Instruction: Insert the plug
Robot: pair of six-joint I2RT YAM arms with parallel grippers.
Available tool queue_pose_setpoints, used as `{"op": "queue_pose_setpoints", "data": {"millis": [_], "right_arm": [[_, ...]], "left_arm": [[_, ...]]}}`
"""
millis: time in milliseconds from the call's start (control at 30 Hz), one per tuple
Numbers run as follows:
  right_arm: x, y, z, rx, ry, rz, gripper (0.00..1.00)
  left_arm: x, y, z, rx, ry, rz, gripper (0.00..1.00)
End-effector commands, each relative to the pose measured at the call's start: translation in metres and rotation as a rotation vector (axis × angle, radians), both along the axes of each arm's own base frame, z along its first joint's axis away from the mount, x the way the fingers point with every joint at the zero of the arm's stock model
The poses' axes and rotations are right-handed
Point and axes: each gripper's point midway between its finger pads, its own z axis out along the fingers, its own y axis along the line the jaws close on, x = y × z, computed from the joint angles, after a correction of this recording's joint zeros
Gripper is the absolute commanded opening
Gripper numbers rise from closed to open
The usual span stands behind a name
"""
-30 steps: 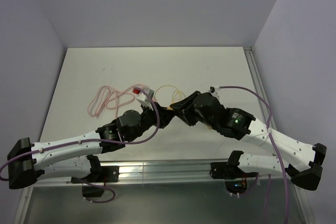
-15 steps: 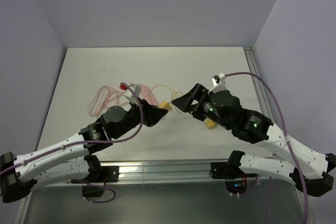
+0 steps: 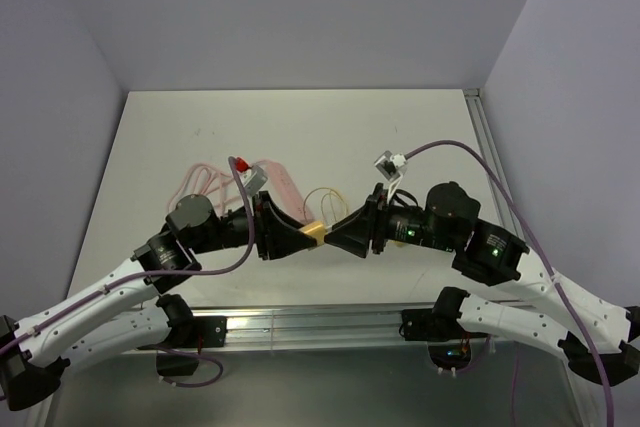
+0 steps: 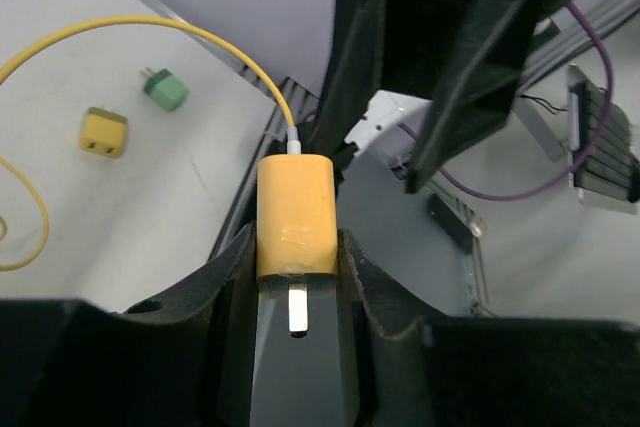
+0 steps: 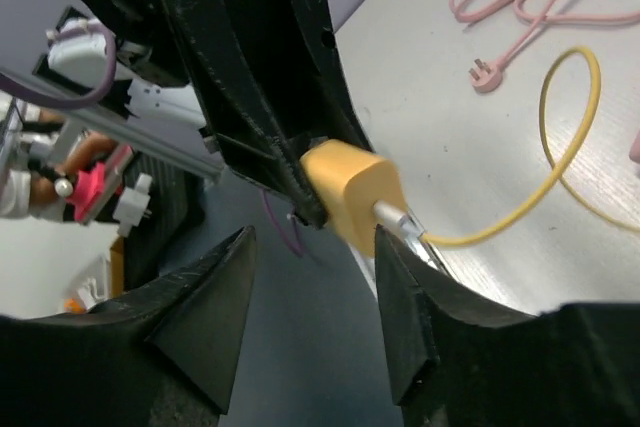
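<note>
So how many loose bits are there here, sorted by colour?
Yellow: 3 (charger block, yellow cable, yellow adapter)
Green: 1 (green adapter)
Pink: 1 (pink cable)
Total: 5

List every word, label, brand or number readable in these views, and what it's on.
None can be read.
The yellow charger shows a plain, unmarked face.
The yellow adapter and green adapter on the table are too small to tell.
</note>
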Motion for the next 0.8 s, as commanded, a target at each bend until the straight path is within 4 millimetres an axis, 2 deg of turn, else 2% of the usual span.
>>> {"op": "queue_pose_setpoints", "data": {"millis": [0, 167, 300, 533, 667, 767], "right_arm": [[-0.008, 0.009, 0.02, 0.031, -0.092, 0.101, 0.49], [-0.01, 0.005, 0.015, 0.024, -0.097, 0.096, 0.44], [-0.019, -0.001, 0.013, 0.045, -0.102, 0.116, 0.42], [-0.012, -0.007, -0.003, 0.025, -0.08, 0.055, 0.5], [-0.012, -0.004, 0.007, 0.075, -0.103, 0.062, 0.56], [-0.014, 0.002, 0.023, 0.15, -0.141, 0.093, 0.64]], "left_arm": [[-0.026, 0.001, 0.026, -0.1, -0.055, -0.14, 0.0], [-0.03, 0.004, 0.032, -0.115, -0.061, -0.155, 0.0], [-0.024, 0.004, 0.029, -0.097, -0.05, -0.117, 0.0], [-0.02, 0.011, 0.042, -0.146, -0.059, -0.062, 0.0], [-0.026, 0.013, 0.048, -0.173, -0.056, -0.085, 0.0], [-0.028, 0.013, 0.049, -0.188, -0.048, -0.095, 0.0]]}}
